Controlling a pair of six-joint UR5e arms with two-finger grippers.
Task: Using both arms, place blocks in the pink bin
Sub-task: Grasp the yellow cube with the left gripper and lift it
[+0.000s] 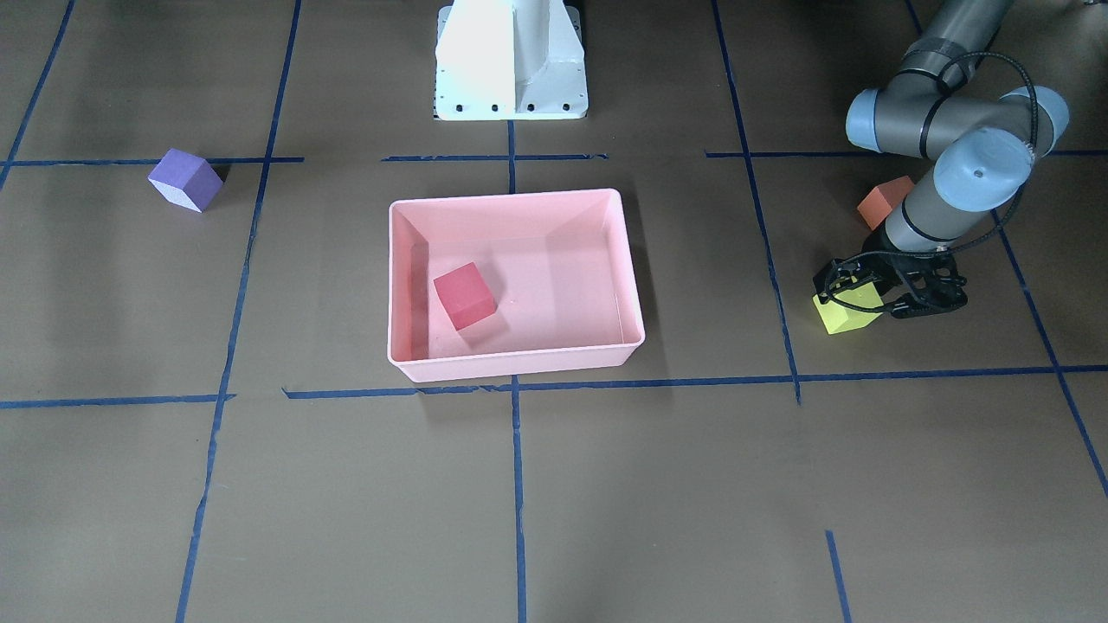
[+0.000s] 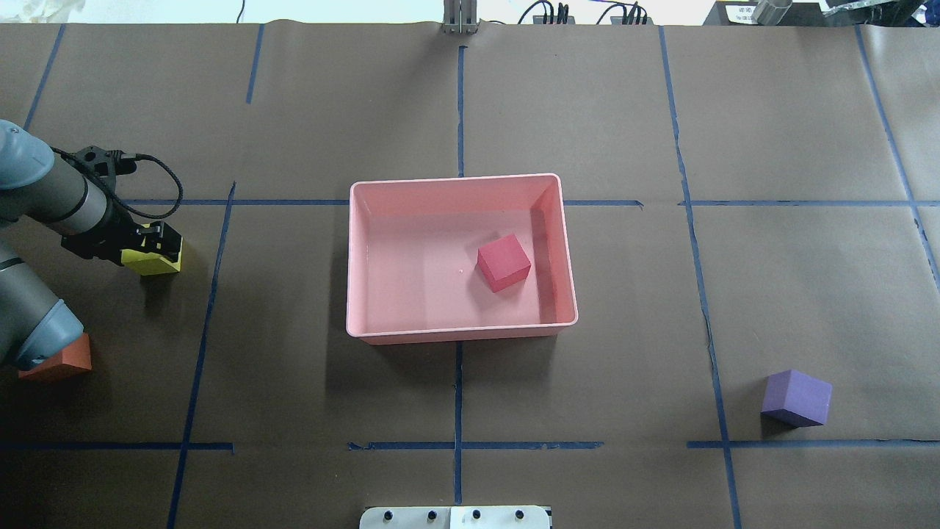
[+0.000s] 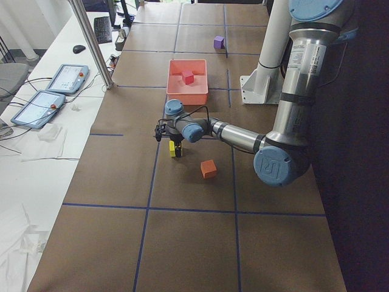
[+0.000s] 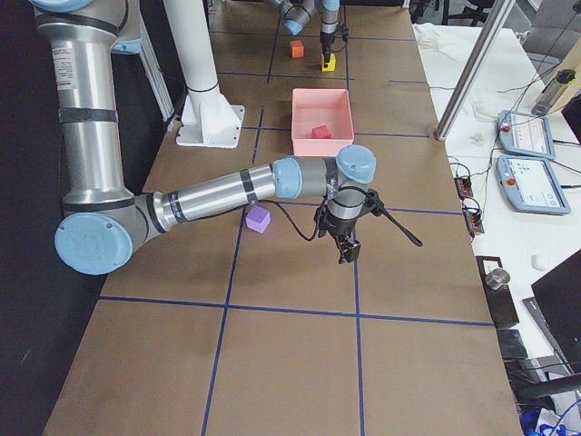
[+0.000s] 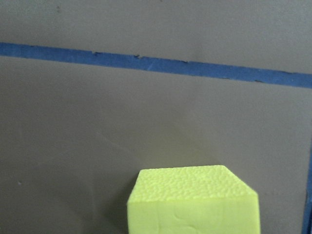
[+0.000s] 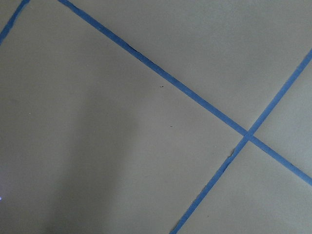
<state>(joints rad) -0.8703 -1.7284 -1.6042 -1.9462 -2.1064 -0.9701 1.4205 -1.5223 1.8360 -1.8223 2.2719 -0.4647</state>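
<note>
Pink plastic, shallow and round-rimmed, the bin [image 2: 461, 178] sits mid-tabletop [image 2: 587, 110] holding the red foam cube [image 2: 504, 262]. At one end the left hand [image 1: 853, 290] straddles the yellow cube [image 1: 847, 313], near the orange cube [image 1: 883, 201]; whether it pinches, I cannot tell. Only the right-side view shows the right hand [image 4: 348, 250], near the purple cube [image 4: 258, 219], its opening unclear.

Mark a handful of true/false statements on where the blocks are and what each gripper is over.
1. The red block lies inside the pink bin. True.
2. The purple block is in the bin as well. False: it sits on the table, outside the bin.
3. The left gripper is down around the yellow block. True.
4. The orange block is stacked on the yellow one. False: it sits on the table, apart from it.
5. The right gripper hangs over the bin. False: it is over the table near the purple block.
</note>
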